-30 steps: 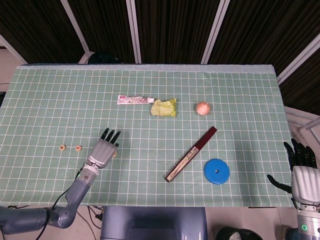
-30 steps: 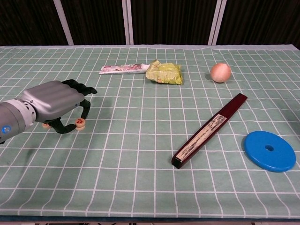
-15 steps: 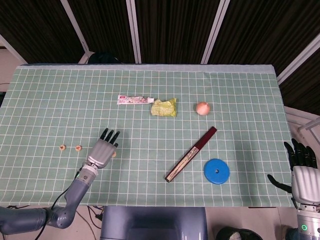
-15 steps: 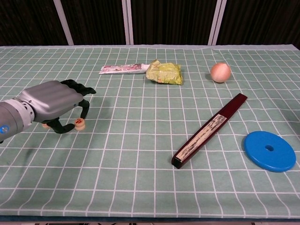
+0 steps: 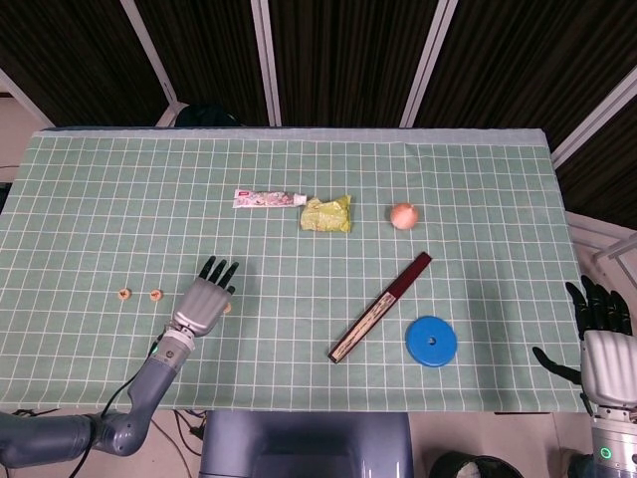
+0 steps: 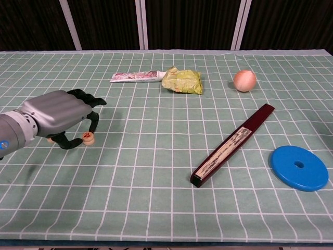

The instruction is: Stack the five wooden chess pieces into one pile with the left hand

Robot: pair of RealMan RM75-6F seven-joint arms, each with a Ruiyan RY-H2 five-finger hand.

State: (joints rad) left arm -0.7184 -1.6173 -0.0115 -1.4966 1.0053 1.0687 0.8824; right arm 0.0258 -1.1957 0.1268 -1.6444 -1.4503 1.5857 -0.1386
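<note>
Hidden: we see only part of the pile; the left robot hand (image 6: 57, 114) arches over it, and in the head view just a sliver of wood shows at the hand's right edge.
Chess pieces: one wooden chess piece (image 6: 88, 137) with a red mark sits on another piece at the dark fingertips (image 6: 92, 117); a third piece (image 6: 50, 139) peeks out under the palm. Two loose pieces (image 5: 123, 294) and (image 5: 156, 294) lie to the left, near each other, apart from the hand.
Piece count: we cannot tell how many pieces are stacked under the hand.
Left robot hand: fingers curled down around the near-left pieces; whether it actually grips one we cannot tell.
Right robot hand (image 5: 600, 344): off the surface's near right corner, fingers spread, holding nothing; partly cut off by the frame.
Change: compared with half a second ago, we see almost nothing different; the left hand sits a touch lower over the marked piece.
</note>
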